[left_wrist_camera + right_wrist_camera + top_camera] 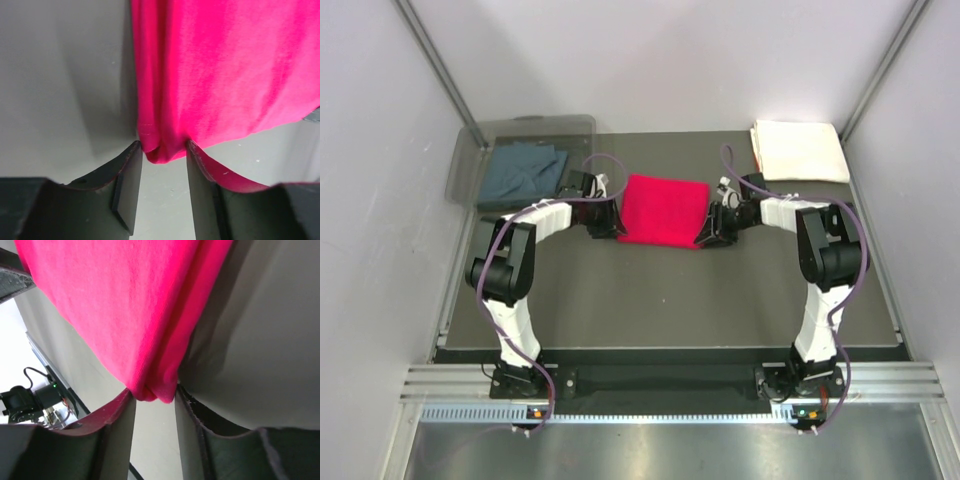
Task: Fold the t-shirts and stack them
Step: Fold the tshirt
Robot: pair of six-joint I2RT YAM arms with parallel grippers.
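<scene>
Left end effector (603, 215) and right end effector (713, 228) flank the red shirt (665, 210) mid-table (660, 300). It is a partly folded rectangle, its slightly longer axis running left to right between them. The cream shirt (800, 150) lies folded far right.

Left wrist: narrow jaws are closing around a bunched red edge.

Right wrist: the same, with cloth between the tips.

Folding the red shirt looks in hand. The next move needs both sides lifted evenly and level.
</scene>
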